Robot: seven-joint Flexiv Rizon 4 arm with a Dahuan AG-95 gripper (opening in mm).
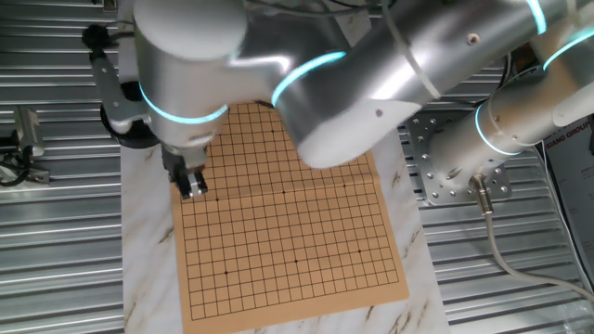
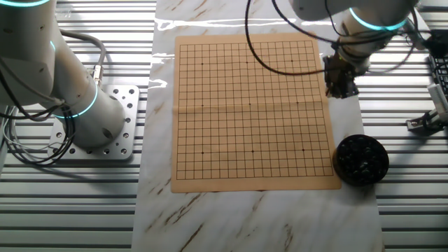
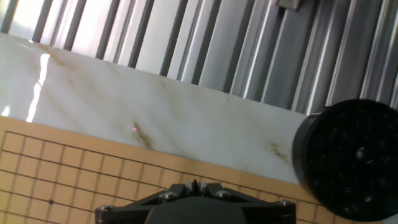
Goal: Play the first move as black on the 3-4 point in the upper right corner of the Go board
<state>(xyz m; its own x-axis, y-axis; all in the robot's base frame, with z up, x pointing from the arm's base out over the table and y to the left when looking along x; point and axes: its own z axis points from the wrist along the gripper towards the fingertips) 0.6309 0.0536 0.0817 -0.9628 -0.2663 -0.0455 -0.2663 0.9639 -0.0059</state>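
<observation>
The tan gridded board (image 2: pixel 252 112) lies flat on a white marble slab; it also shows in both fixed views (image 1: pixel 288 213) and at the bottom left of the hand view (image 3: pixel 62 174). My gripper (image 2: pixel 341 87) hangs over the board's edge on the bowl side, a little above it (image 1: pixel 192 184). In the hand view its fingertips (image 3: pixel 194 185) are pressed together with a thin dark sliver, seemingly a black stone, pinched between them. The round black ribbed bowl (image 2: pixel 360 159) with black stones stands off the board beside that edge (image 3: pixel 354 162).
The marble slab (image 2: pixel 210 217) rests on a ribbed metal table. The arm's base sits on a bolted plate (image 2: pixel 115 133) beside the board (image 1: pixel 445 167). A metal clamp (image 2: pixel 427 120) and cables lie at the table's far side.
</observation>
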